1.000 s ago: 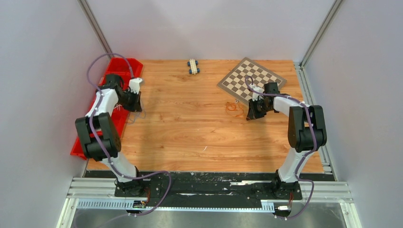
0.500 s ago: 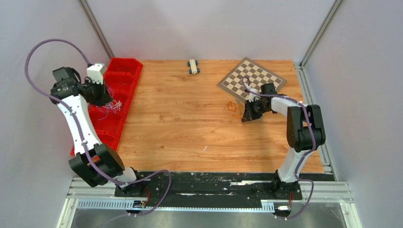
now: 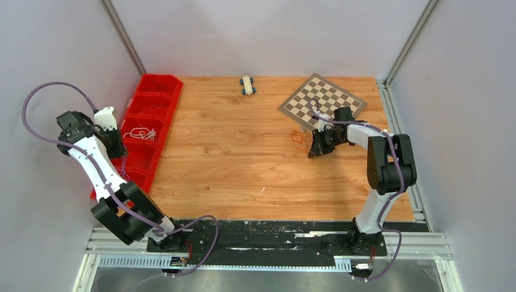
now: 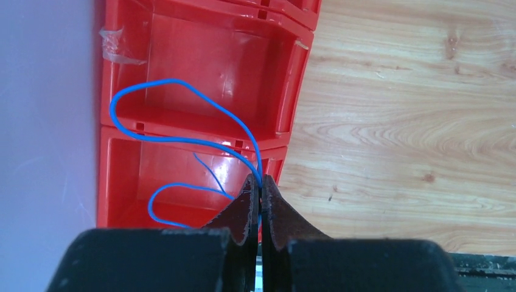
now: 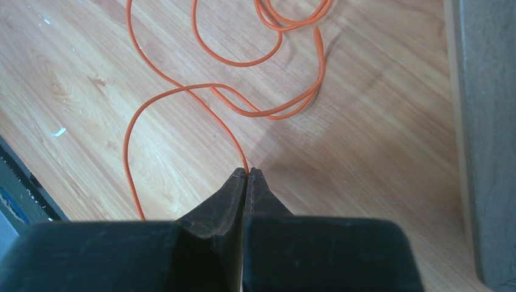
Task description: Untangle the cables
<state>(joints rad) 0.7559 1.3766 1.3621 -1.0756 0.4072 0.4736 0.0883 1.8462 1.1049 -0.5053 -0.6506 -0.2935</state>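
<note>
My left gripper [image 4: 260, 182] is shut on a thin blue wire [image 4: 159, 79] that loops in the air over the red bin [image 4: 128, 42]. In the top view this gripper [image 3: 117, 148] is over the bin's left side. A small bundle of white wires [image 3: 143, 133] lies in a middle compartment of the bin, apart from the gripper. My right gripper [image 5: 246, 173] is shut on an orange wire [image 5: 268, 114] that lies in loose loops on the wooden table. In the top view the right gripper [image 3: 313, 152] is just right of the orange wire [image 3: 296, 137].
The red bin [image 3: 153, 97] has several compartments along the table's left edge, against the wall. A chessboard [image 3: 322, 100] lies at the back right, behind the right gripper. A small toy block car [image 3: 247, 85] stands at the back middle.
My left arm has swung from the bin's right edge up and then left over the bin. The white wires now lie in the bin and only the blue wire is held. The right gripper shifted slightly left.
</note>
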